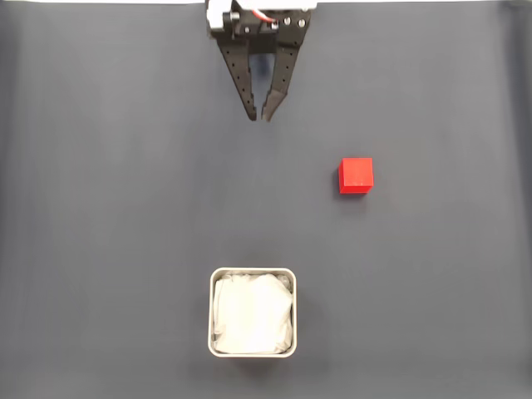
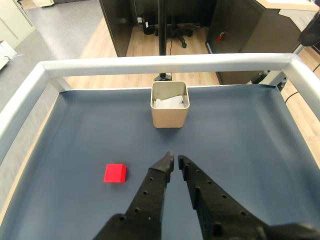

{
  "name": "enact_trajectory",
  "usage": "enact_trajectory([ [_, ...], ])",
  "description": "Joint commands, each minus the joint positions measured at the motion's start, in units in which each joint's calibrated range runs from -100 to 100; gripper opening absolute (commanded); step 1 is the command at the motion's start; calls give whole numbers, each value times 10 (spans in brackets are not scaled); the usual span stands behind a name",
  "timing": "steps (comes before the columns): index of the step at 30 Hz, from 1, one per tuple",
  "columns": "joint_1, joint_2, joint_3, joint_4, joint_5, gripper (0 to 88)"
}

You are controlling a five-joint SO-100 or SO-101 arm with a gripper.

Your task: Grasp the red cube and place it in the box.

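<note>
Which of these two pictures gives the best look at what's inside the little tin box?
The fixed view, looking straight down: the box shows its whole opening, filled with wrinkly white paper lining. The wrist view sees the box from the side, so mostly its outer wall and just a slice of the lining.

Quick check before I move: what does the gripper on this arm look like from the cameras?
The gripper has two long black fingers tapering to points, each with a row of small round holes along it. In the fixed view a white housing sits at its base, with a bit of red wiring beside it.
</note>
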Motion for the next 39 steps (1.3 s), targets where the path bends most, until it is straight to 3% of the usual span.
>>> enact_trajectory([
  [1,-2,30,-54,31,13,0],
  [15,-22,79,-79,69,29,0],
  [39,-177,134,-91,50,23,13],
])
